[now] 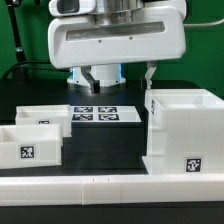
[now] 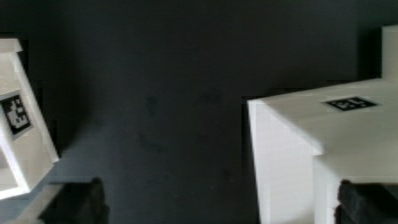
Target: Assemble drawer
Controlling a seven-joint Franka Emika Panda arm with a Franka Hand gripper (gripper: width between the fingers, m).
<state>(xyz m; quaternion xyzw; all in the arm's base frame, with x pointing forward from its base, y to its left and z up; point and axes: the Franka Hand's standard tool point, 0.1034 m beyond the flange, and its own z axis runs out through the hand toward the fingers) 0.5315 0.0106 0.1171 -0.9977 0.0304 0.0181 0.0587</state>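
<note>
The claw hangs wide open above the dark table, jaws spread and nothing between them. The wrist view backs that up: only bare tabletop and part of the white casing show between the two blurred fingertips. The marker board lies flat on the table near it.

And there's the drawer, in pieces. The casing stands on the exterior view's right, beside the claw but not touching it, with a tag low on the face toward that camera. The trays sit on the exterior view's left, close together and well apart from the casing, and the nearer one shows a tag. The low border wall runs along the front.

How will these parts handle? They look like hard white plastic, hollow and thin-walled, so probably light and stiff. The surfaces look smooth, though, so a part could slip or swivel in a pinch. The casing looks too broad to span whole, so a single wall near its upper edge seems the likelier hold. For a tray, a side wall taken square at mid-length should keep it from tipping. No knobs can be made out from here. Parts this light may also skate across the table if nudged.
</note>
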